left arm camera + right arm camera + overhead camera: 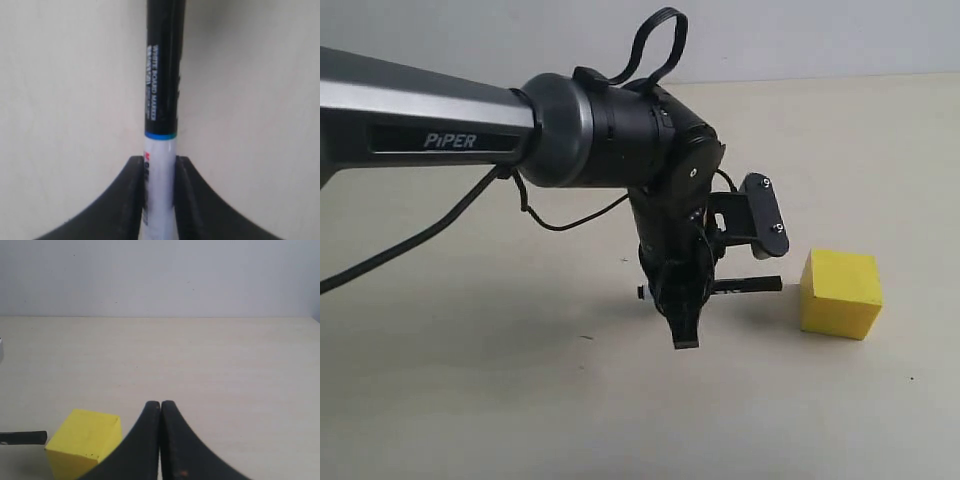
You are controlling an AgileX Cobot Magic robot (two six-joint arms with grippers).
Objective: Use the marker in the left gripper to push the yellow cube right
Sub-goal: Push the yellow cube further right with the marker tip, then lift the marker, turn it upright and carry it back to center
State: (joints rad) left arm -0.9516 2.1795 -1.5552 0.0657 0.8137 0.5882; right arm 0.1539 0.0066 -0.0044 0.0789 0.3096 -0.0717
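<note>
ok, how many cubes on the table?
1. The yellow cube sits on the table just right of the marker, small gap between; the left gripper holds the marker. No others visible, though the arm hides some table.

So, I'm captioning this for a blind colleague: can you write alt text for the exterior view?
The robot's black left gripper holds a marker level, low over a pale table. Its black end points right at a yellow cube, with a small gap between them.

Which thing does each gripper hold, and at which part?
The left gripper holds the marker by its white barrel; the right gripper is shut and empty.
</note>
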